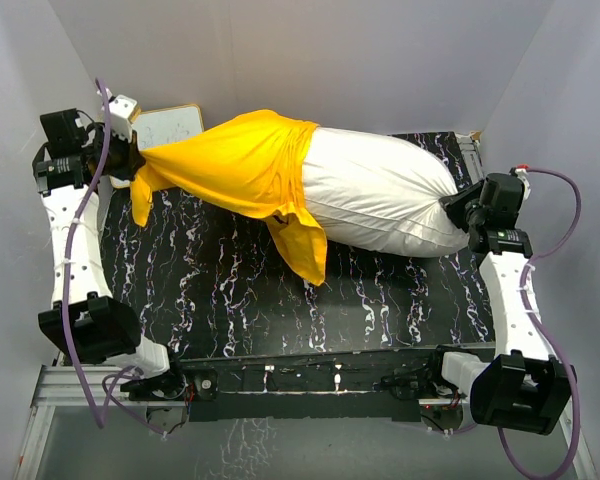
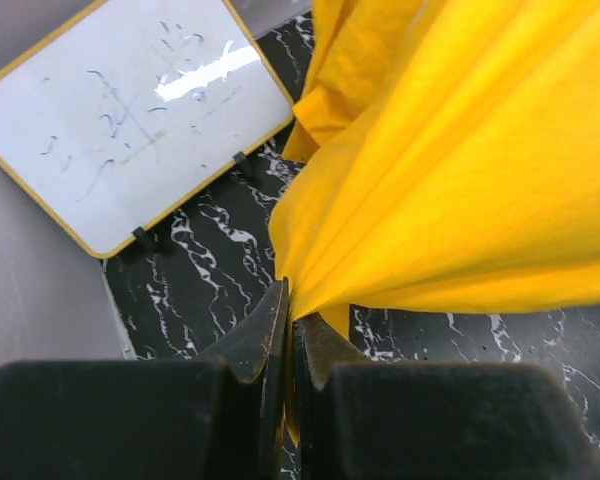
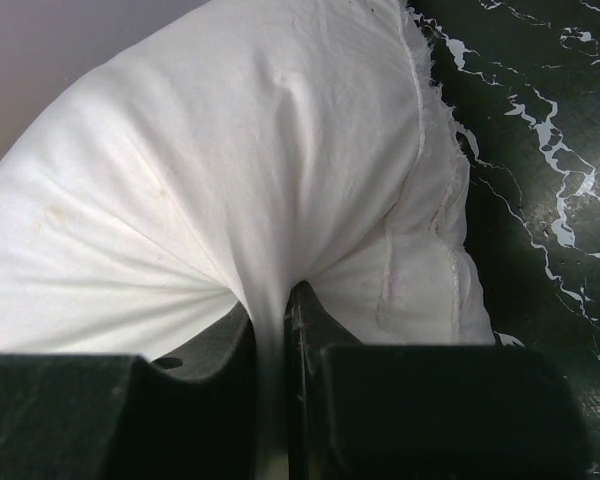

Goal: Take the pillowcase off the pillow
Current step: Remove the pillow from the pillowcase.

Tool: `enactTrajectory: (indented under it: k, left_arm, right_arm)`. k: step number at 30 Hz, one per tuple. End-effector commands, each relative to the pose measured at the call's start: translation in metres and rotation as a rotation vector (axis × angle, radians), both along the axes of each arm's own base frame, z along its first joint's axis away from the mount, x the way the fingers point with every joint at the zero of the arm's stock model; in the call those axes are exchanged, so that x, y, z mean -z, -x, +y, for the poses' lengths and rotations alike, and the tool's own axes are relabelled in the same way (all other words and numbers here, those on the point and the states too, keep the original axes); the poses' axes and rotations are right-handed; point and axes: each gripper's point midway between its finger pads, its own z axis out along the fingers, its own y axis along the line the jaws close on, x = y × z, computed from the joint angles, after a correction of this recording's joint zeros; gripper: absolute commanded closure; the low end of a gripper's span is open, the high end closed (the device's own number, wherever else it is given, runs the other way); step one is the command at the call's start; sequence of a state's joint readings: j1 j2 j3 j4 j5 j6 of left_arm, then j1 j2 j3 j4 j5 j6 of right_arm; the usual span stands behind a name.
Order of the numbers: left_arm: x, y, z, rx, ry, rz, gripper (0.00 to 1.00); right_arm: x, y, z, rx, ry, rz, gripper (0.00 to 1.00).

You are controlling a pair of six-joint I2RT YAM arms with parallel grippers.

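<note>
Both clamped | left gripper [image 2: 288, 302]: pillowcase [image 2: 460, 170] | right gripper [image 3: 284, 300]: pillow [image 3: 230, 150]

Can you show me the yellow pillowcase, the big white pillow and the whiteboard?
pillowcase [image 1: 245, 165], top view, on its stretched middle.
pillow [image 1: 380, 195], top view, on its bare middle.
whiteboard [image 2: 130, 120], left wrist view, on its white face.

White links [image 1: 75, 250], black joints [image 1: 85, 325], purple cables [image 1: 102, 100], black left claw [image 2: 290, 305]
</note>
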State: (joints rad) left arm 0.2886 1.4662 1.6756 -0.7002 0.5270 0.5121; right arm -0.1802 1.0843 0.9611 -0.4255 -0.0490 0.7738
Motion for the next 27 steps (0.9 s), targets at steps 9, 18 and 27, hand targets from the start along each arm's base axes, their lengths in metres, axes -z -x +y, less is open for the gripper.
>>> enactTrajectory:
  k: [9, 18, 27]
  left_arm:
    - [-0.06, 0.012, 0.16, -0.455, -0.113, -0.195, 1.0]
    - [-0.004, 0.021, 0.115, -0.254, 0.053, -0.062, 1.0]
    - [0.071, 0.041, -0.084, 0.326, 0.263, 0.224, 0.03]
  right_arm:
    - [-0.066, -0.017, -0.085, 0.316, 0.097, -0.156, 0.92]
    - [-0.056, -0.016, -0.07, 0.251, 0.05, -0.164, 0.92]
    - [-0.044, -0.027, 0.009, -0.139, -0.018, -0.326, 0.92]
